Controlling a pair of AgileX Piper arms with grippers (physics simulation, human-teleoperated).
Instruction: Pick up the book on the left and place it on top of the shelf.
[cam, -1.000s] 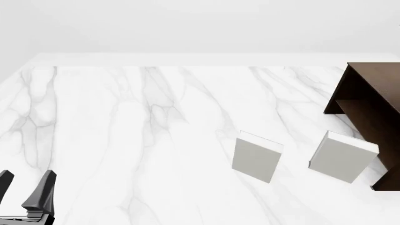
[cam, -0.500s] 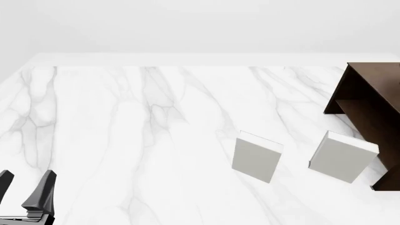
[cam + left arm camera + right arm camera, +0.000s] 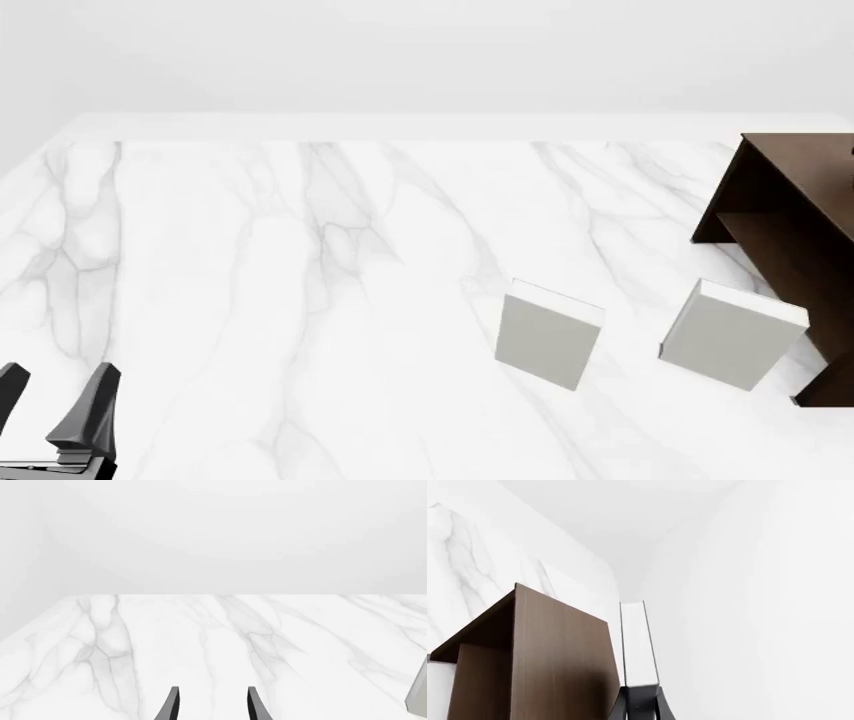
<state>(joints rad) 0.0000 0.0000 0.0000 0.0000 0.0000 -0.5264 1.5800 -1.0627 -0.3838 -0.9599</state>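
Note:
In the right wrist view the book, thin with white page edges between dark covers, is held edge-on close against the shelf's flat top. My right gripper is shut on its near end. The shelf is dark brown wood; it also stands at the table's right edge in the front view. The right gripper itself is outside the front view. My left gripper rests open at the near left corner, its fingers holding nothing.
Two white-covered books stand on the marble table: one right of centre and another just in front of the shelf. A grey edge of a book shows in the left wrist view.
A thin dark sliver has appeared at the front view's right edge beside the shelf top. The left gripper and the white books have not moved.

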